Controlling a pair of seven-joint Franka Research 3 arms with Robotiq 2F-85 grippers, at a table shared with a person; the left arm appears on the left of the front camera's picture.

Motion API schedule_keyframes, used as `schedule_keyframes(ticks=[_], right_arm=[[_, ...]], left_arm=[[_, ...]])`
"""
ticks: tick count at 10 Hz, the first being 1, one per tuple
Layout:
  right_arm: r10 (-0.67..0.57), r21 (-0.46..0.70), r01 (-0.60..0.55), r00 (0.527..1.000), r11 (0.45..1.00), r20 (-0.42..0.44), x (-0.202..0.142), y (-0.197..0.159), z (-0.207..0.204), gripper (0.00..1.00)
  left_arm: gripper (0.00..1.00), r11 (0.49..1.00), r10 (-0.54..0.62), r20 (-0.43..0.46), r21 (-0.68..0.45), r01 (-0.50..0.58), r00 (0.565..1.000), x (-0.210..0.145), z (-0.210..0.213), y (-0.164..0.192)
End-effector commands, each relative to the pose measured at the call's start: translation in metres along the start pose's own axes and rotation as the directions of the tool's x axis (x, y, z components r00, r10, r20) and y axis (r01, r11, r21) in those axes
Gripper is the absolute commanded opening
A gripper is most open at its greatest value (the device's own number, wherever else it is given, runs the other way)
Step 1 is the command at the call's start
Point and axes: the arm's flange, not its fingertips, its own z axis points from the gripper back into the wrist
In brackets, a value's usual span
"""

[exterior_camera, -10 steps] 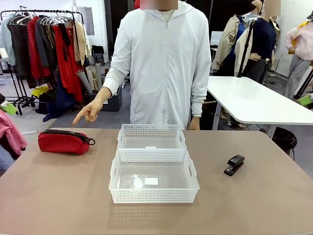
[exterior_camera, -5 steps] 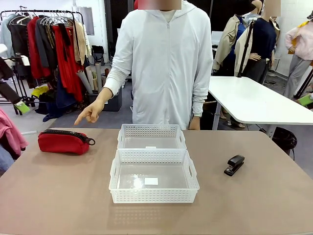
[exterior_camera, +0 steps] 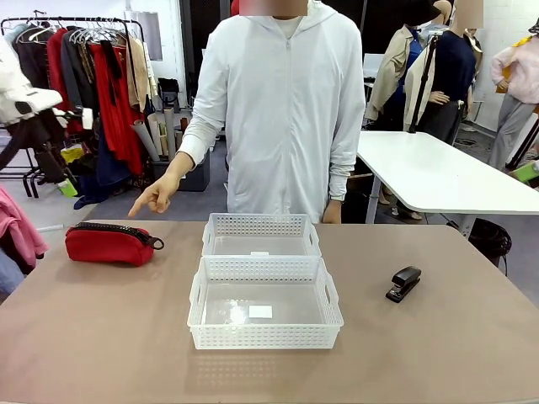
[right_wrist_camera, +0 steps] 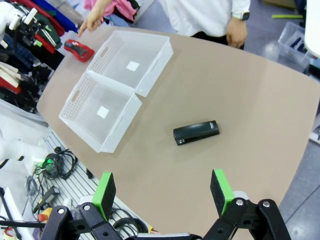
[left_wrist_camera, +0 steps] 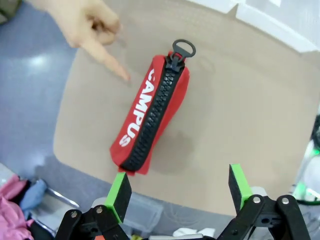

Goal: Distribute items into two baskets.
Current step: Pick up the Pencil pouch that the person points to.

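Two white baskets (exterior_camera: 265, 335) (exterior_camera: 261, 225), one red pouch (exterior_camera: 109, 245), one black stapler (exterior_camera: 404, 284); left pincer (left_wrist_camera: 179, 185) and right pincer (right_wrist_camera: 162, 186) both spread, empty.

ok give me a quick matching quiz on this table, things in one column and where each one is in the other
Things
1. red pouch
2. stapler
3. near basket
4. pointing hand

Places
A. lying on the right side of the table
B. in the centre, on the robot's side, with only a white label inside
C. lying on the left side of the table
D. in the air over the far left edge, index finger out

Pairs: 1-C, 2-A, 3-B, 4-D
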Motion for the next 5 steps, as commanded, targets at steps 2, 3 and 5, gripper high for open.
schedule_keyframes(ticks=[2,3,5], right_arm=[[0.003,0.002,-0.003,1.0,1.0,0.002,0.001,0.001,0.0,1.0],[0.003,0.002,-0.003,1.0,1.0,0.002,0.001,0.001,0.0,1.0],[0.003,0.002,-0.003,1.0,1.0,0.002,0.001,0.001,0.0,1.0]], left_arm=[[1.0,0.985,-0.17,-0.117,-0.035,0.167,0.978,0.016,-0.026,0.019],[1.0,0.973,-0.229,-0.144,-0.014,0.229,0.963,0.023,-0.034,0.023],[1.0,0.953,-0.295,-0.171,0.01,0.302,0.94,0.028,-0.049,0.042]])
